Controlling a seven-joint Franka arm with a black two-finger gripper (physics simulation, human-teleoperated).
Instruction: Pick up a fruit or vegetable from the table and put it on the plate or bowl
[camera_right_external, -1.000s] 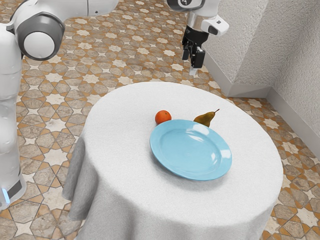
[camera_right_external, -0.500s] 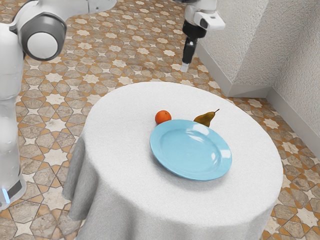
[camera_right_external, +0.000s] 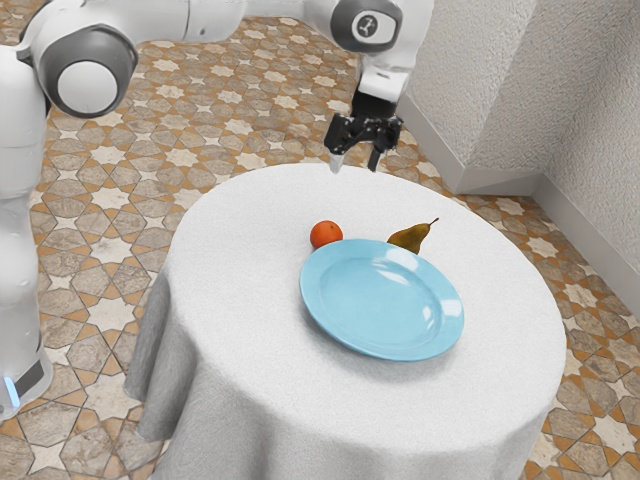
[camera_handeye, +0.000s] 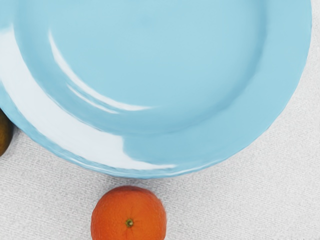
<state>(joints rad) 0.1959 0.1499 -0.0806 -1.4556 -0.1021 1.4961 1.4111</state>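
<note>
Two fruits lay well below the claw (camera_right_external: 357, 148): the orange (camera_right_external: 326, 234) and pear (camera_right_external: 410, 238), both just beside the plate (camera_right_external: 440, 330) beyond them. The claw hung spread apart, empty, probably poised to descend onto one.

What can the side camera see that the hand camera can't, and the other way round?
The exterior view adds the arm, its open gripper, the whole round table, the tiled floor and the walls. The wrist view adds the orange's little stem dot. Both share the orange, the blue plate, the pear and the white cloth.
</note>
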